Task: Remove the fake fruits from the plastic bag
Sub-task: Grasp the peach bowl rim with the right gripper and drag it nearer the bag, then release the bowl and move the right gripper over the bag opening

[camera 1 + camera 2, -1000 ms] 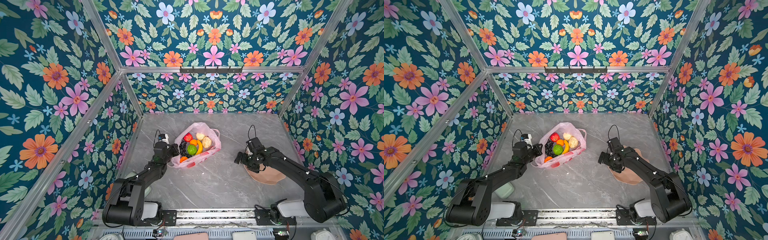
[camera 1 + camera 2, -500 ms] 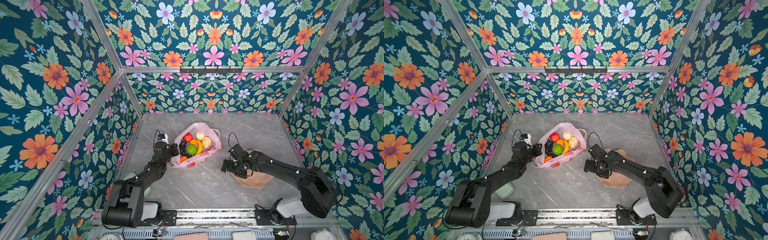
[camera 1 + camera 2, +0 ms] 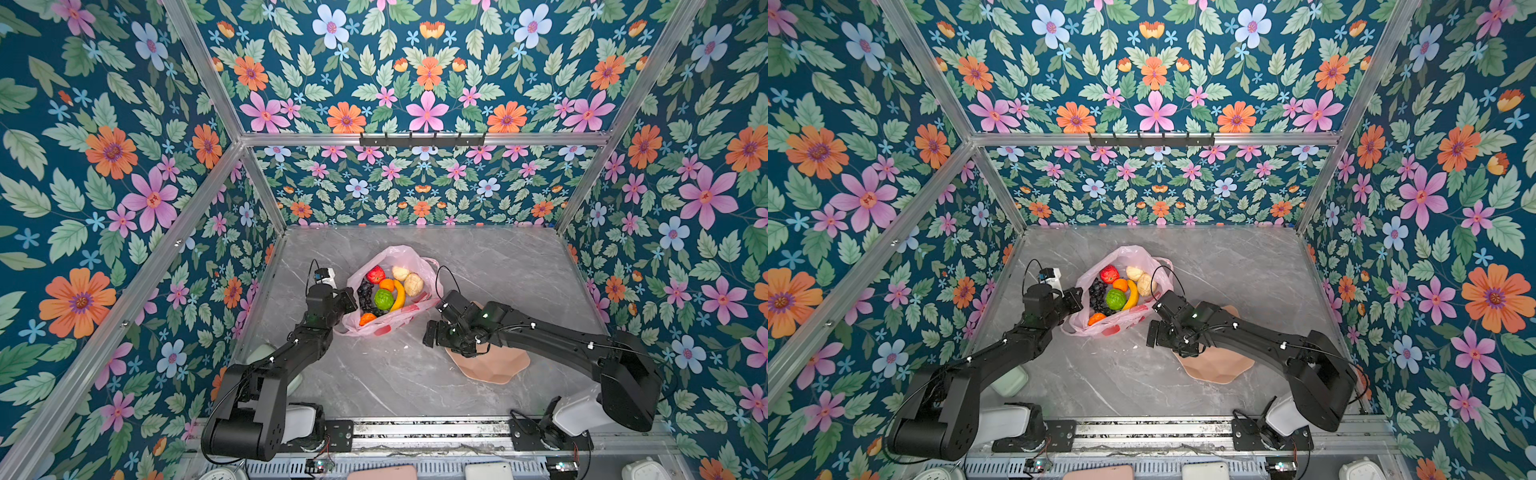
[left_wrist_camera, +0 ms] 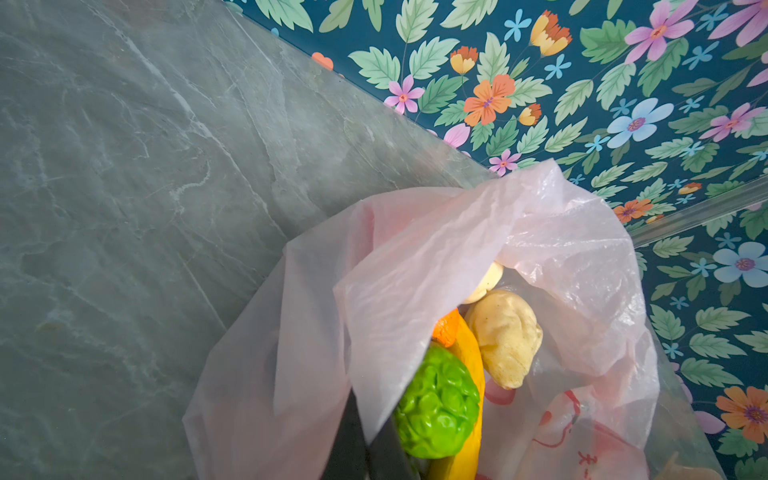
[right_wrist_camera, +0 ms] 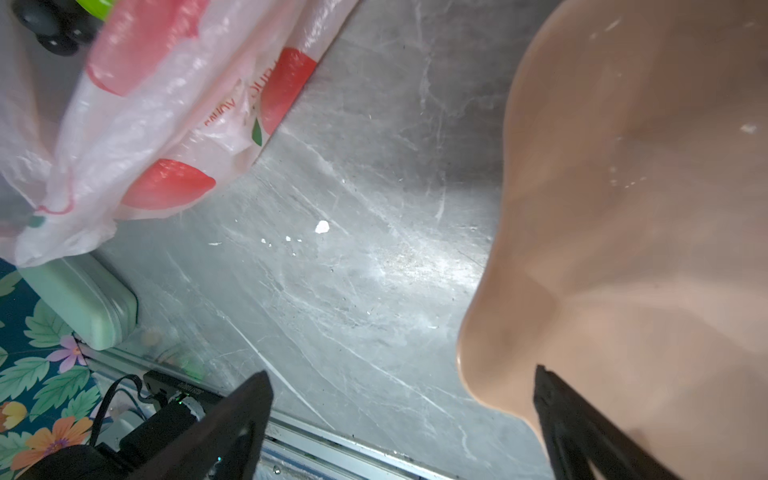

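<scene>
The pink plastic bag (image 3: pixel 399 254) (image 3: pixel 1136 254) lies open on the grey table in both top views. The fake fruits sit inside it: a red fruit (image 3: pixel 375 274), a green fruit (image 3: pixel 383 299) (image 4: pixel 436 407), a banana (image 3: pixel 400 296), dark grapes (image 3: pixel 365 293), two oranges (image 3: pixel 386 284) (image 3: pixel 367 318) and two cream lumps (image 3: pixel 413 284) (image 4: pixel 505 336). My left gripper (image 3: pixel 350 300) (image 4: pixel 365 440) is shut on the bag's left rim, pinching the film (image 4: pixel 415 257). My right gripper (image 3: pixel 436 322) (image 5: pixel 403 399) hangs open just right of the bag (image 5: pixel 145 124), with nothing between its fingers.
A peach-pink scalloped plate (image 3: pixel 494 365) (image 3: pixel 1221 368) (image 5: pixel 644 208) lies under the right arm. A pale green box (image 3: pixel 259 353) (image 5: pixel 79 303) sits by the left wall beneath the left arm. A metal rail (image 3: pixel 415 428) runs along the front edge. Flowered walls close in three sides.
My right arm has swung left from over the plate to the bag's right side, its gripper staying open. The left gripper has kept its hold on the bag's rim.
</scene>
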You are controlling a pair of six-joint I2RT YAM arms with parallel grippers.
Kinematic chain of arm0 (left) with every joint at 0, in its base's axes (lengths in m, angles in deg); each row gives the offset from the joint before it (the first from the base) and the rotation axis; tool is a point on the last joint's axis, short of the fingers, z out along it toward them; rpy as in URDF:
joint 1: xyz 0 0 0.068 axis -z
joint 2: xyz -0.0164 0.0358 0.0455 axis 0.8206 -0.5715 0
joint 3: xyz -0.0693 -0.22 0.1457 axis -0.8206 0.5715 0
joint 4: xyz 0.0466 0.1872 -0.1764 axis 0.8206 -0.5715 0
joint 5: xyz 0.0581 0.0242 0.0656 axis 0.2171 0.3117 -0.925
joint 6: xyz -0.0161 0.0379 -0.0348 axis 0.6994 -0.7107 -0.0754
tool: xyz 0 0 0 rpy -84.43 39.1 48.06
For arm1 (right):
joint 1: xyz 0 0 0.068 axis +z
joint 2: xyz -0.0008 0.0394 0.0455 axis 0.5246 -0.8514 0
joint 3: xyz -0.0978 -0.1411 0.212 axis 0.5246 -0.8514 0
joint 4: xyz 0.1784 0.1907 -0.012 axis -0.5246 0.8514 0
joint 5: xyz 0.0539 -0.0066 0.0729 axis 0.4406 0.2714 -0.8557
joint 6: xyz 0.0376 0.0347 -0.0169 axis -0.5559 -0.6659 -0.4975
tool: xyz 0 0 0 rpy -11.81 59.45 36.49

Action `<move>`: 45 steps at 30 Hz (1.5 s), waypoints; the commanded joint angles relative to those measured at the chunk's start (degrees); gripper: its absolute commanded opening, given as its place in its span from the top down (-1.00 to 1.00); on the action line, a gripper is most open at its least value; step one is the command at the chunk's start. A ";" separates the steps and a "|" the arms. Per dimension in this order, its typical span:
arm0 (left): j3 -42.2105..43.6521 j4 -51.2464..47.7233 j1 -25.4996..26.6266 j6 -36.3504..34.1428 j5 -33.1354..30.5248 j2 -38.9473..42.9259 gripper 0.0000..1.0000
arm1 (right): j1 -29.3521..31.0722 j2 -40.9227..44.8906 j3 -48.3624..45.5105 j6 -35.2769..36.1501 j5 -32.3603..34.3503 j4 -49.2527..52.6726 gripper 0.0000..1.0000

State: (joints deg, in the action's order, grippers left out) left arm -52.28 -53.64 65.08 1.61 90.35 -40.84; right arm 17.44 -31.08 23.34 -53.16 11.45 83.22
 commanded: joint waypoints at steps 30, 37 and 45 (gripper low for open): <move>-2.85 -3.45 0.12 0.48 0.85 -0.88 1.00 | -32.84 -27.52 28.78 26.98 6.91 10.98 -0.97; -2.81 -3.19 0.07 0.57 1.04 -1.73 1.00 | -31.59 -25.22 22.67 26.18 6.02 10.17 -0.95; -2.86 -3.36 0.02 0.57 0.95 -1.84 1.00 | -28.79 -21.87 17.60 25.42 7.43 11.35 -0.95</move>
State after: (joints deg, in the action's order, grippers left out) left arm -54.80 -57.38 65.15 2.27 91.46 -42.48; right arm -12.07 -53.94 41.86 -27.28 17.92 92.86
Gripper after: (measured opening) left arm 0.050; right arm 0.975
